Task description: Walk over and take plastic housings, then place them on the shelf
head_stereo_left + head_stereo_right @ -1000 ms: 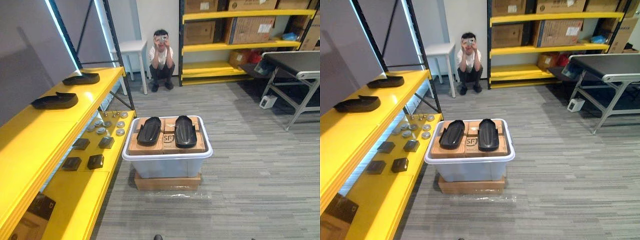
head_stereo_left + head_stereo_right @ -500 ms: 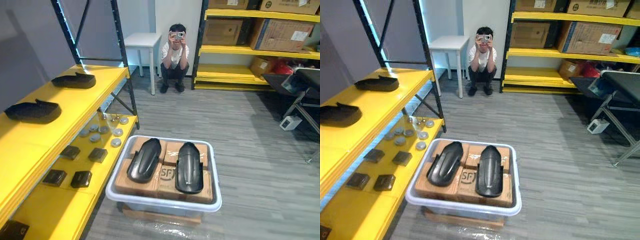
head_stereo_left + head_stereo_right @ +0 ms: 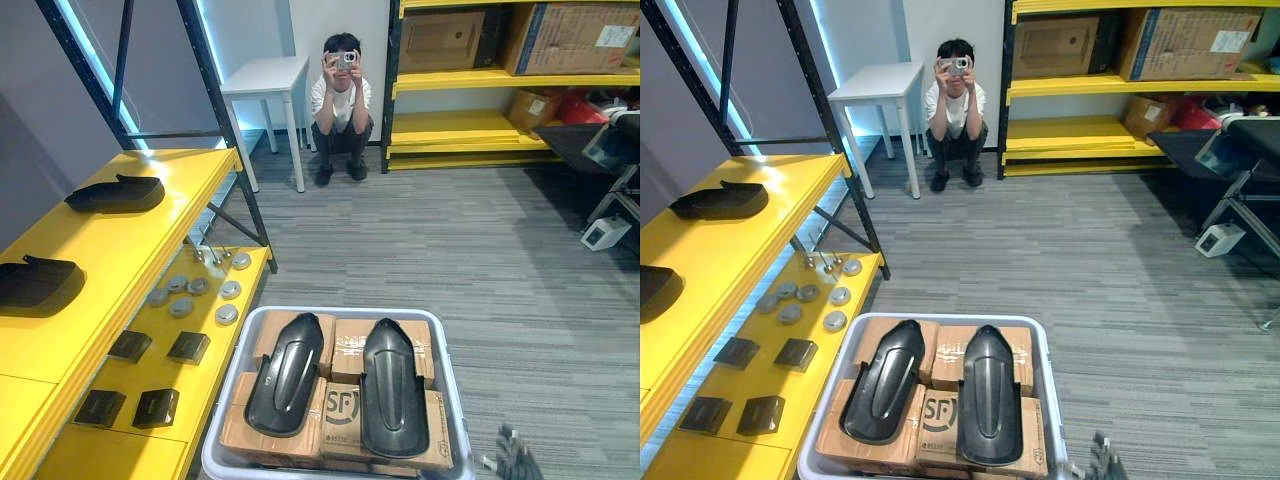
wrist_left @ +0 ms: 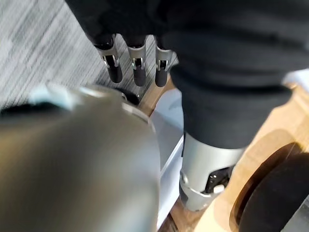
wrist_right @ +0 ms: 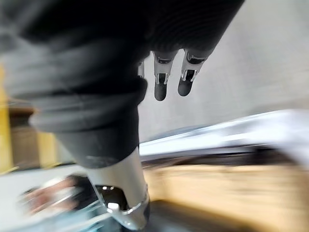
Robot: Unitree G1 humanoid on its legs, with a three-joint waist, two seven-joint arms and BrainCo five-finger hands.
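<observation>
Two black plastic housings, one on the left and one on the right, lie side by side on cardboard boxes in a white bin just below me. Two more housings rest on the yellow shelf's top board at my left. My right hand pokes in at the bin's right corner; its wrist view shows the fingers straight, holding nothing. My left hand hangs open beside the bin's rim, with a housing's edge close by.
The shelf's lower board carries small black boxes and grey discs. A person crouches with a camera at the back, by a white table. Yellow racks with cartons line the far wall. Grey floor lies open at right.
The camera has moved forward, so the bin with its two housings now sits close at the bottom of the eye views. My right hand's fingertips have come into view.
</observation>
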